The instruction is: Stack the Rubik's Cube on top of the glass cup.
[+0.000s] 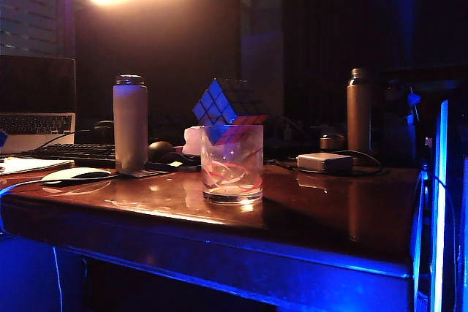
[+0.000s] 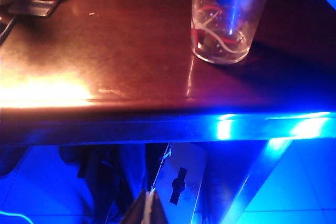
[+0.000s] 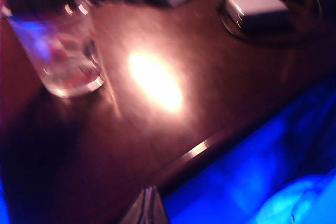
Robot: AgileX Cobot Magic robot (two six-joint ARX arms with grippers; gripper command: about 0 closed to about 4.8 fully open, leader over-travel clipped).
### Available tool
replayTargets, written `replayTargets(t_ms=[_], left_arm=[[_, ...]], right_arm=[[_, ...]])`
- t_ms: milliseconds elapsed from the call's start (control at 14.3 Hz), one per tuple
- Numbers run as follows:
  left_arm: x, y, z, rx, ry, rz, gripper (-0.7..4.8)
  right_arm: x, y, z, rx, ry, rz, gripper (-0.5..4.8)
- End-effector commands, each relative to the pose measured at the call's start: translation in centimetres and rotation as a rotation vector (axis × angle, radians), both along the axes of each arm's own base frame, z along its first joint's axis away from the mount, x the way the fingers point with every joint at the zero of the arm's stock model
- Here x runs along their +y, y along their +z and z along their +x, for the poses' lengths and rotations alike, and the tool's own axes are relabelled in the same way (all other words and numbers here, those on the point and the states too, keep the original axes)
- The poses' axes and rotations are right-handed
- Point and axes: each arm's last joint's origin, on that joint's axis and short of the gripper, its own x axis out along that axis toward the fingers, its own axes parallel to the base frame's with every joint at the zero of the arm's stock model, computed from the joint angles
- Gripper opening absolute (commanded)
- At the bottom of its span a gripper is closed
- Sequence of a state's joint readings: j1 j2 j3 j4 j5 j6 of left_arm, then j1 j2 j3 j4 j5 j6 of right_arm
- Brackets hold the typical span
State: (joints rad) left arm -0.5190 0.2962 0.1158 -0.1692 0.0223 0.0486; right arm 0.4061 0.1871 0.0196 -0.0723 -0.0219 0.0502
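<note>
the rubik's cube (image 1: 228, 102) sits corner-down in the mouth of the glass cup (image 1: 232, 164), mid-worktop (image 1: 329, 210), tilted, not flat. my left gripper (image 2: 150, 208) is closed and empty, off the front edge. my right gripper (image 3: 147, 207) looks closed too, holding nothing, near that edge. the cube seems light and stiff; i'd pinch two opposite faces. the glass is slick and breakable, so go gently.

one Rubik's Cube (image 1: 228, 102), one glass cup (image 1: 232, 164), two bottles (image 1: 130, 122), one white box (image 1: 325, 162), one keyboard (image 1: 73, 153)
</note>
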Motion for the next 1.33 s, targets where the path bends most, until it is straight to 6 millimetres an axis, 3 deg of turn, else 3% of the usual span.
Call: replayTargets(t_ms=[70, 839, 1328], left_arm=[[0.0, 0.1, 0.0, -0.009, 0.0, -0.005, -0.03], [0.2, 0.6, -0.3, -0.054, 0.006, -0.031, -0.03], [3.3, 0.5, -0.2, -0.18, 0.291, -0.07, -0.03]], right_arm=[[-0.1, -0.8, -0.1, 0.047, -0.021, -0.024, -0.01], [-0.1, -0.8, -0.1, 0.044, -0.027, -0.024, 0.0], [-0.6, -0.2, -0.3, -0.025, -0.064, 0.007, 0.0]])
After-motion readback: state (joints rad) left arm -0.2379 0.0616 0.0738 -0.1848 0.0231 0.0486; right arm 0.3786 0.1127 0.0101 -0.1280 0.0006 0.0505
